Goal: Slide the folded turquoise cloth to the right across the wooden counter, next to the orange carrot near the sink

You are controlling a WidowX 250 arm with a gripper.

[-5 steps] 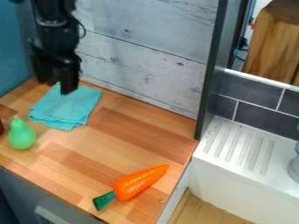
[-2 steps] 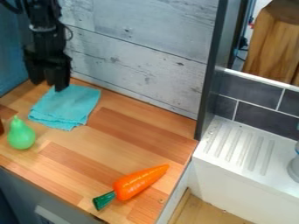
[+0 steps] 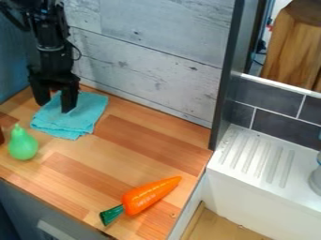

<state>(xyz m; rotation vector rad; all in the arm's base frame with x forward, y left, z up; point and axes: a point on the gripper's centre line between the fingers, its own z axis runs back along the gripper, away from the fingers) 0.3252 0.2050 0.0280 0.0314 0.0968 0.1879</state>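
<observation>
The black gripper (image 3: 55,105) hangs over the back left of the wooden counter, its two fingers spread apart with nothing gripped. Directly under and in front of it lies a folded turquoise cloth (image 3: 80,119); the right finger overlaps the cloth in view, and whether it touches cannot be told. A green pear (image 3: 23,144) stands at the left, nearer the front than the cloth. Toward the front right corner, an orange carrot (image 3: 149,195) with a dark green top lies at a slant.
Grey plank wall (image 3: 150,51) rises behind the counter (image 3: 134,145). A dark upright panel (image 3: 227,84) stands at its right rear, beside a white ribbed sink ledge (image 3: 257,157). Part of a dark brown object (image 3: 1,136) shows at the left edge.
The gripper first shifted left, then came lower toward the cloth, and its two fingers now show farther apart. The cloth, pear and carrot have stayed put.
</observation>
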